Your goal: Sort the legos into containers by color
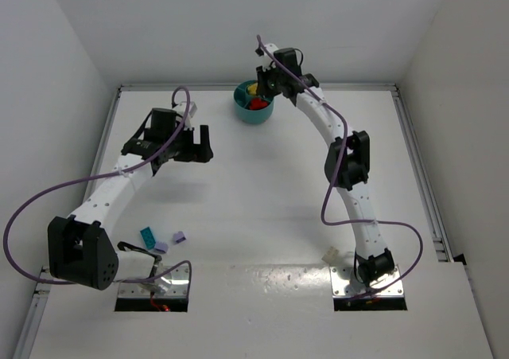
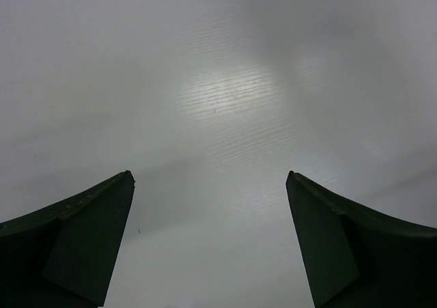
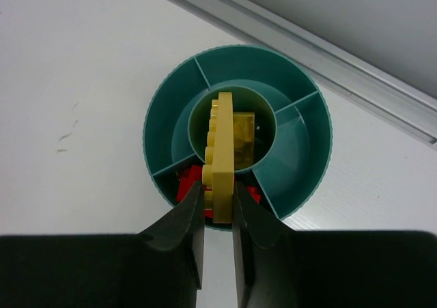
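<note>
Right wrist: pincer (image 3: pixel 218 190) holds yellow lego (image 3: pixel 222 147) over bowl (image 3: pixel 246 62).

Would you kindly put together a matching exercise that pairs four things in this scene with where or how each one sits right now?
Things:
1. yellow brick
2. red bricks
3. teal brick
4. left gripper

Places or states:
a. open above the bare table
b. lying in an outer compartment of the bowl
c. pinched on edge by the right gripper over the bowl's central ring
d. loose on the table, away from the bowl

Pairs: 1-c, 2-b, 3-d, 4-a
</note>
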You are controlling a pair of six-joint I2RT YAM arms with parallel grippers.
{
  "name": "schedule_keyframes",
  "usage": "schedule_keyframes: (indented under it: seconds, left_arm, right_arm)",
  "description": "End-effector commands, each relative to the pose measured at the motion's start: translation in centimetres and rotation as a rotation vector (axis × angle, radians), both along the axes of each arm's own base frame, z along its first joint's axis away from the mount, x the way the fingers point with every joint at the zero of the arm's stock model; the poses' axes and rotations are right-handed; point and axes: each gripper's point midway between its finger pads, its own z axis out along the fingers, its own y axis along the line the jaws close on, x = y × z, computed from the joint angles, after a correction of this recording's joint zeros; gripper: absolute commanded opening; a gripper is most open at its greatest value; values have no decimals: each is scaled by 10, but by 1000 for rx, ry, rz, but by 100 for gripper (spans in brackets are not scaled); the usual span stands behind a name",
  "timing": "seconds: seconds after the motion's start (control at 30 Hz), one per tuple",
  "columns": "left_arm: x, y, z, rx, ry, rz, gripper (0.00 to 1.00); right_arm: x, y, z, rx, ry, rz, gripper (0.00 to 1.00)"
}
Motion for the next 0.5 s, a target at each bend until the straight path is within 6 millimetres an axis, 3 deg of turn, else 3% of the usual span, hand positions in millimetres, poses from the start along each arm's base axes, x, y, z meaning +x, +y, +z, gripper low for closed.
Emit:
schedule_keyframes:
  seconds: [0.0, 0.1, 0.2, 0.33, 0.37, 0.47]
  left_arm:
    - [3, 2, 6, -16, -25, 7, 100]
    - [1, 3, 2, -14, -16, 7, 100]
    - [1, 3, 2, -14, -16, 7, 100]
    - [-1, 3, 1, -8, -19, 1, 100]
    - [-1, 3, 1, -8, -19, 1, 100]
    - [-3, 6, 2, -5, -33, 8, 100]
  right_arm:
    - [-2, -1, 20, -11, -43, 5, 20]
    - [-3, -1, 22, -11, -43, 5, 40]
    - [-6, 4, 22, -11, -43, 14, 51]
    - [-7, 6, 30, 4, -48, 17, 53]
    - [-9, 5, 44, 20, -65, 13, 53]
    - [-12, 6, 63, 36, -89, 22, 53]
